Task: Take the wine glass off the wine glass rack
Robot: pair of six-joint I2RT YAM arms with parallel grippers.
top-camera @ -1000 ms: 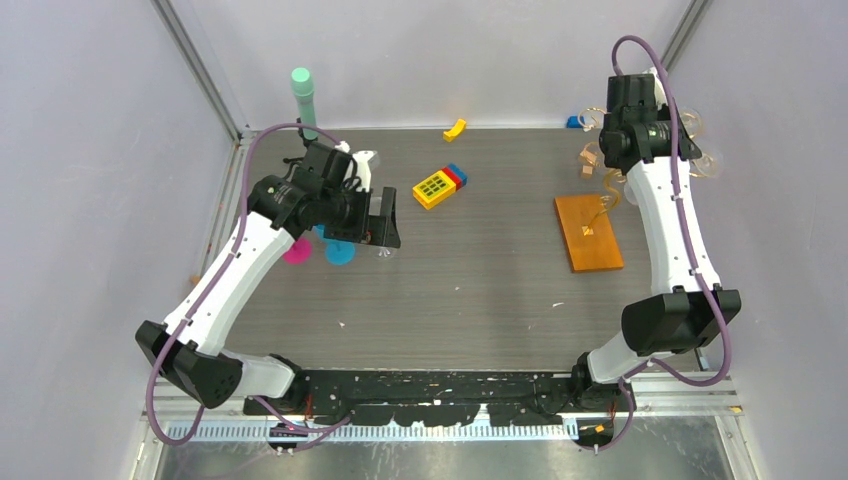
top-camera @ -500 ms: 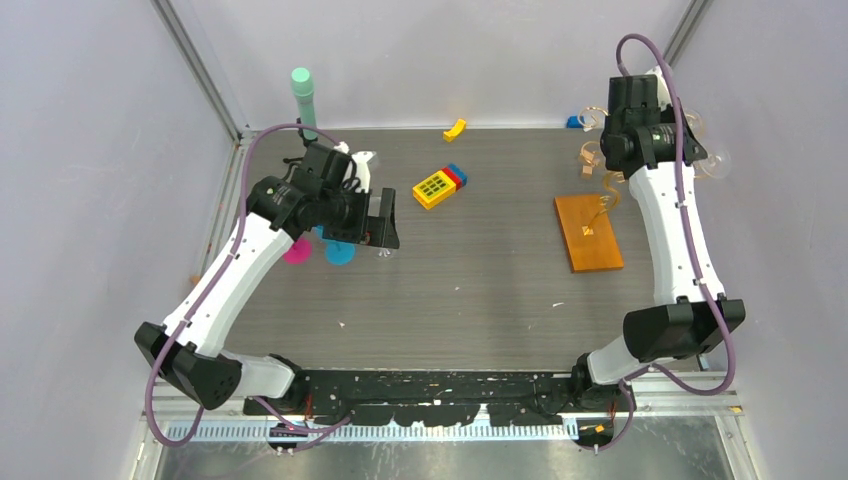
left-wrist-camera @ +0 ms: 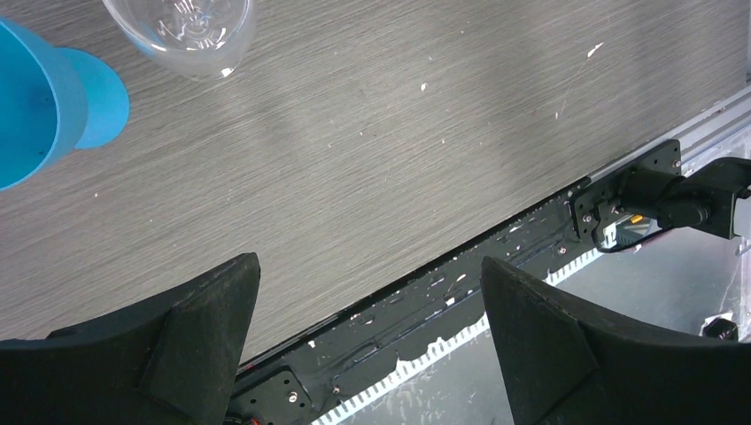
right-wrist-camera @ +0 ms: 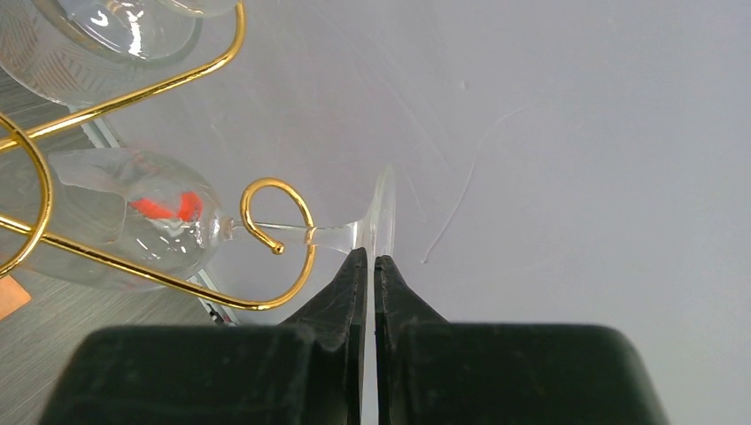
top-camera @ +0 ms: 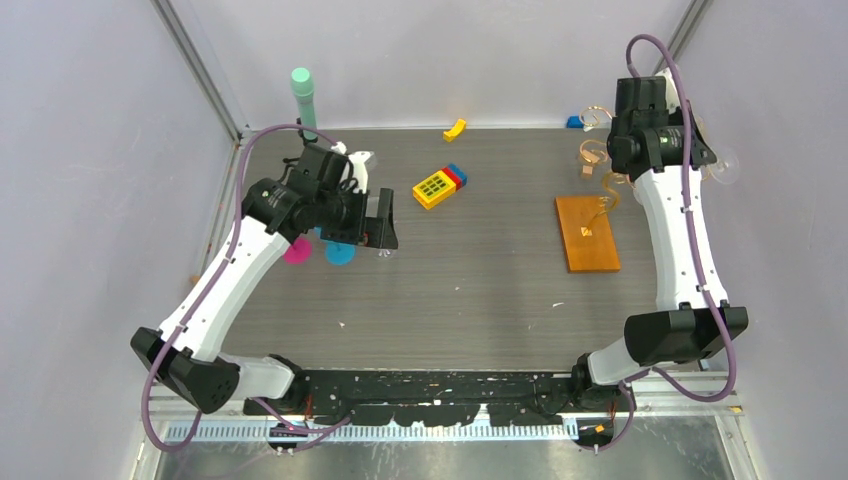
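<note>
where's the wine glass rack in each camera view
Top external: wine glass rack at far right, its wooden base beside the right arm, gold wire at its far end.
Left wrist: not in it.
Right wrist: its gold curls fill the left side.
Shared landmark: the wine glass whose foot the right gripper pinches; in the top view its foot shows right of that arm.
</note>
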